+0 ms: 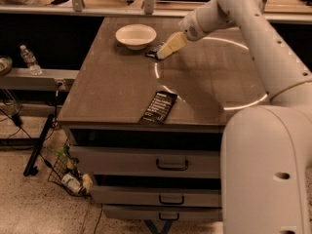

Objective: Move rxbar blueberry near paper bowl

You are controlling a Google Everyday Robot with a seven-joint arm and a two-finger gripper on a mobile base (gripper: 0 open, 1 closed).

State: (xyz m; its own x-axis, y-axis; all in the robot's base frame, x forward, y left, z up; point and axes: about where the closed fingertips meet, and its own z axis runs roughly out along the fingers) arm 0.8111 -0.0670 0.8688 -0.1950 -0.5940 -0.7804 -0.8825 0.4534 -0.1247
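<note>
The off-white paper bowl [136, 35] sits at the back left of the grey table [117, 87]. Just right of it, the small dark rxbar blueberry [153, 52] lies on the tabletop, partly hidden under my gripper. My gripper [163, 52] with its pale fingers [171, 45] reaches down from the right and is at the bar, close beside the bowl's right rim.
A longer flat black bar wrapper with white text [159, 107] lies near the table's front edge. Drawers [171, 164] are below the tabletop. A water bottle [29, 60] stands on a shelf at the left. Cables and a wire basket [66, 172] lie on the floor.
</note>
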